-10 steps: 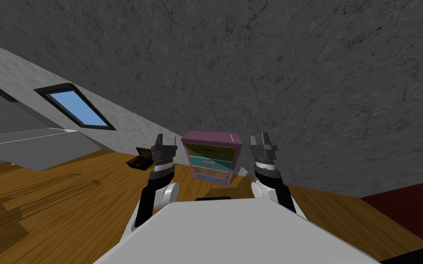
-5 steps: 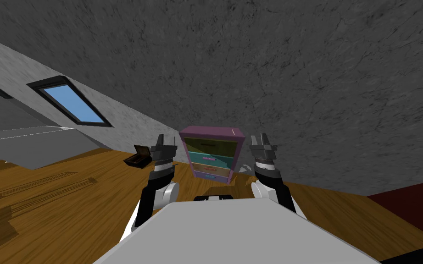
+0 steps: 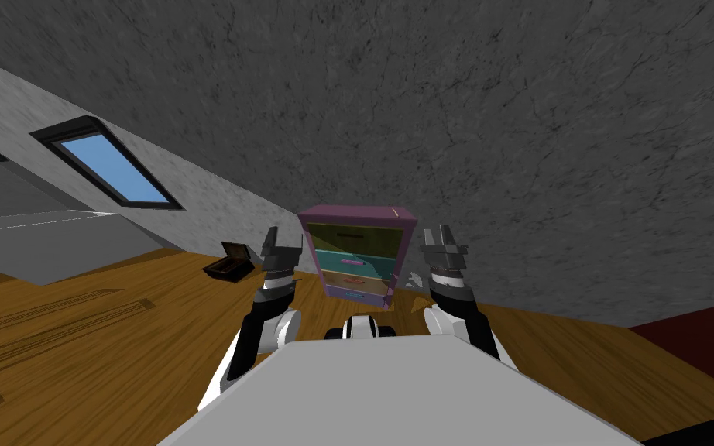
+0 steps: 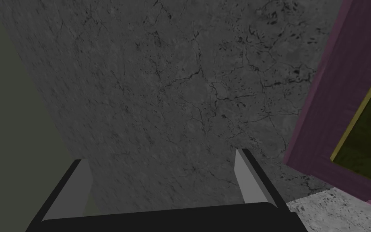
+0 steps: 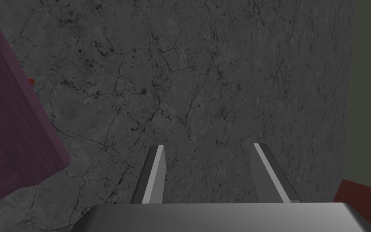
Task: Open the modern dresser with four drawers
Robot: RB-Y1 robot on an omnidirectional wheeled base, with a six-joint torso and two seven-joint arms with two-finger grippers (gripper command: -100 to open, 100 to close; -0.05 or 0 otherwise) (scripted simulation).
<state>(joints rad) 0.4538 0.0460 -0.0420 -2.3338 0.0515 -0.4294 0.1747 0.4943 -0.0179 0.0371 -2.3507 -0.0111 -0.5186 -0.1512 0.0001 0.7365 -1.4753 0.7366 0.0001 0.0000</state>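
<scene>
1. The dresser stands on the wood floor against the grey wall. It is straight ahead of me, between my two arms, and not yet in reach.
2. It has a purple frame and four drawers in a stack: green on top, then teal, then tan, then one more at the bottom. All four look shut, so what is inside them is hidden.
3. The left fingers are wide open and hold nothing. They point at the wall just beside the dresser.
4. The right fingers are only partly open, with nothing in them, and point past the other side.
5. I think the dresser is hard and heavy and will stay put. A drawer should slide straight out if pulled evenly.
6. The best place to hold is a handle, like the small pink handle on the teal drawer. It looks thin, so the fingers could slip off.
7. A little dark box sits on the floor near the dresser with its lid up. I cannot tell what is in it.
</scene>
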